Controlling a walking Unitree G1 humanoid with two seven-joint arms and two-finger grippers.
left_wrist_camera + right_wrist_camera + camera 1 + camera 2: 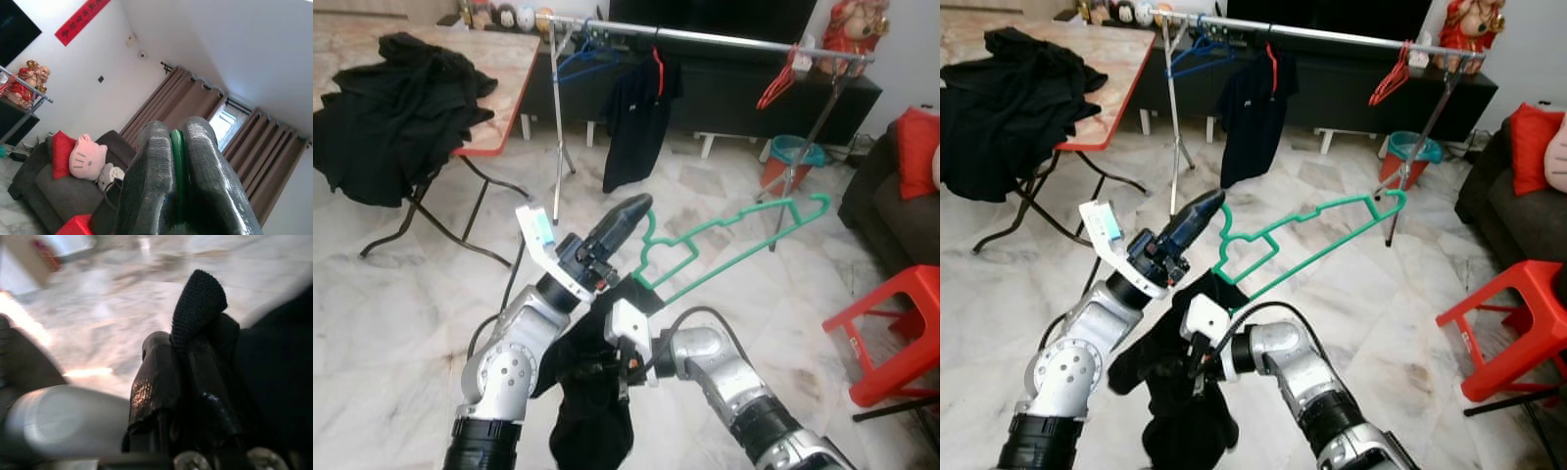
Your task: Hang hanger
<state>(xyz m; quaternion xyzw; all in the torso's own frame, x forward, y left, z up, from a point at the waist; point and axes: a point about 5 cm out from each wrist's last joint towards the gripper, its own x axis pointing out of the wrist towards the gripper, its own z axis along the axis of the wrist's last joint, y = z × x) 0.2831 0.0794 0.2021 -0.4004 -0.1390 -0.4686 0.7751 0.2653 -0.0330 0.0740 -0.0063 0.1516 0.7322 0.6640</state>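
Observation:
A green plastic hanger is held out in front of me, one shoulder end pointing right toward the sofa. My left gripper is shut on its hook; a green strip shows pinched between the black fingers. Below it, my right gripper is shut on a black garment that hangs down between my arms; dark knit cloth pokes out past its fingers. The clothes rail stands ahead, with a black shirt, a blue hanger and a red hanger on it.
A folding table at the left carries a heap of black clothes. A red stool and a dark sofa with a red cushion stand at the right. A red bin with a teal liner sits behind the rail. Marble floor lies between.

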